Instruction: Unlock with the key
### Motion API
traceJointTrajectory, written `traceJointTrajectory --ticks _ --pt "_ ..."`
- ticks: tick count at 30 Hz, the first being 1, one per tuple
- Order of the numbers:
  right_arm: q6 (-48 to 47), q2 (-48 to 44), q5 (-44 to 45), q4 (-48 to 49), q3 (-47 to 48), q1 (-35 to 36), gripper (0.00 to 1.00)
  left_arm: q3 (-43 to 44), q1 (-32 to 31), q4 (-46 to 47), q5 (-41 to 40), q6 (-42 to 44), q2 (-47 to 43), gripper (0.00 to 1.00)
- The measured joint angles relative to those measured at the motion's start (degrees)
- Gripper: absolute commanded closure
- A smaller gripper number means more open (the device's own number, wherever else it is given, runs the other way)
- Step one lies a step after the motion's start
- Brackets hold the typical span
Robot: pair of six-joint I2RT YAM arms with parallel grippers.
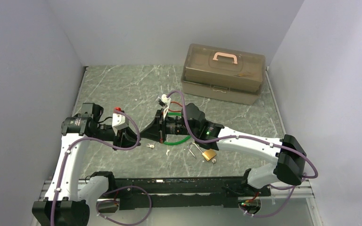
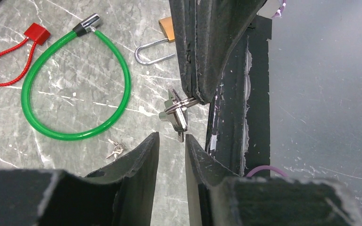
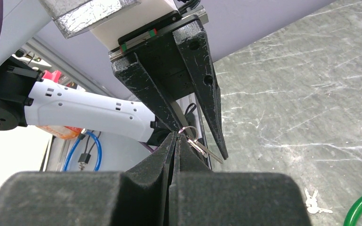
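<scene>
Logged left gripper (image 2: 172, 141) narrowly parted, empty, lined up just below the key (image 2: 178, 117), likely to take it over. Logged right gripper (image 3: 176, 137) clamped on the key ring (image 2: 184, 102), dangling that key within reach. Logged padlock (image 1: 209, 154) flat on table (image 1: 122, 89), further right, untouched.

Right fingers (image 3: 152, 165) pinched shut, left fingers (image 2: 136, 165) parted
</scene>
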Motion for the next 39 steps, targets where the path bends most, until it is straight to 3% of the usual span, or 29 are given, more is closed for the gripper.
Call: traceJointTrajectory --ticks 4,9,10,25,30,35,39 --pt "0.17 0.0 0.0 0.0 0.0 0.0 1.0 0.11 0.0 0.5 0.15 -0.83 -0.09 0.74" --pt "0.33 0.0 0.02 0.0 0.0 0.0 1.0 0.11 0.0 1.7 1.01 -2.36 -1.14 0.99" --pt "0.35 0.0 0.04 0.0 0.0 0.0 1.0 0.15 0.0 1.7 1.14 -2.56 -1.27 1.0" --pt "-0.39 -0.74 1.4 -1.49 -1.05 0.0 0.98 3.91 -0.04 -2.78 -0.15 -1.16 0.04 1.0" --pt "-1.14 -1.95 1.84 -3.34 -1.84 0.0 0.82 5.92 -0.04 -5.92 -0.76 -0.2 0.46 1.0" --pt "-2.49 -2.73 2.14 -5.84 -1.84 -0.2 0.56 6.64 -0.04 -8.96 -1.62 0.26 0.96 1.0" --pt "-4.46 -4.59 2.27 -9.25 -1.81 -1.7 0.44 6.86 -0.44 -10.32 -3.37 -0.63 2.56 1.0"
